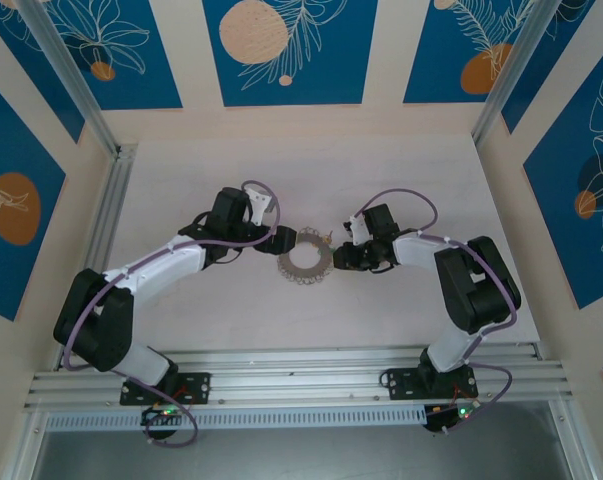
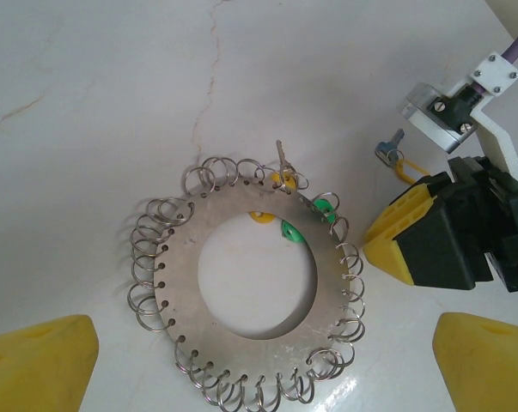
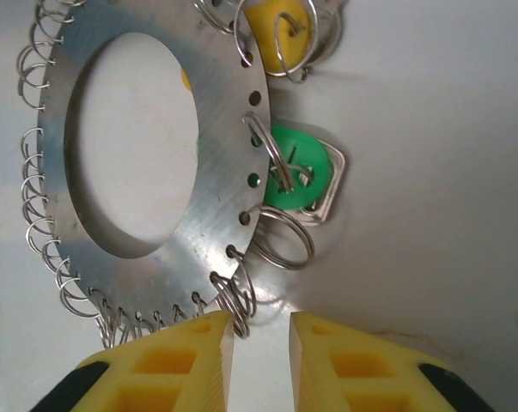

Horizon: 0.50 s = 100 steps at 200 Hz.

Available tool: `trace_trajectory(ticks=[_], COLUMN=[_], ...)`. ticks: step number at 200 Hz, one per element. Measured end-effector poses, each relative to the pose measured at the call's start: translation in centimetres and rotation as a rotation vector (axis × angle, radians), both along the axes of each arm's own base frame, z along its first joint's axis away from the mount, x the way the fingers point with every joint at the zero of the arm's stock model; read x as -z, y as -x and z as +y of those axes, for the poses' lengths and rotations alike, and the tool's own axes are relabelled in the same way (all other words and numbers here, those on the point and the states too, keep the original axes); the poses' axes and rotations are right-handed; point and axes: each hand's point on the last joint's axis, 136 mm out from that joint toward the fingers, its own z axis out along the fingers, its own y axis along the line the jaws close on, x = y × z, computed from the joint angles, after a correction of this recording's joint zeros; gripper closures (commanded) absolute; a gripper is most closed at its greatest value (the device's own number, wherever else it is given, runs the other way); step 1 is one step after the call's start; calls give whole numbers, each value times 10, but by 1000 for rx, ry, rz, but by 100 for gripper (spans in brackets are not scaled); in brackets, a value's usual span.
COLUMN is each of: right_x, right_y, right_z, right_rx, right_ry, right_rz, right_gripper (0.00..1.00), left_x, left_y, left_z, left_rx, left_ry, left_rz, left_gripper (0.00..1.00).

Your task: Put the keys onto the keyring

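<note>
Facing keyring, right gripper narrowly parted

In the right wrist view the keyring and the yellow-headed key run off the top edge; the right claw is cropped below.

2 arms reach in from the near edge of the table, elbows out. Flat mid-table between them: keyring. left gripper just beside its far-left rim. right gripper just beside its right rim. Small key at far-right rim. Left fingers wide open, right fingers narrowly parted.
</note>
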Motion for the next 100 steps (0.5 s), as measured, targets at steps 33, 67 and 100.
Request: trace_trajectory(ticks=[33, 67, 100], right_x=[2, -2, -5], right_y=[-3, -6, -7], right_z=[5, 8, 12], right_rx=[-2, -5, -13], right_ry=[-33, -60, -81], right_rz=[7, -6, -11], right_gripper=[77, 80, 84], left_x=[0, 0, 0], left_y=[0, 0, 0], left_z=[0, 0, 0], left_rx=[2, 1, 1], left_ry=[2, 4, 4], left_rz=[0, 2, 3], left_gripper=[0, 0, 0])
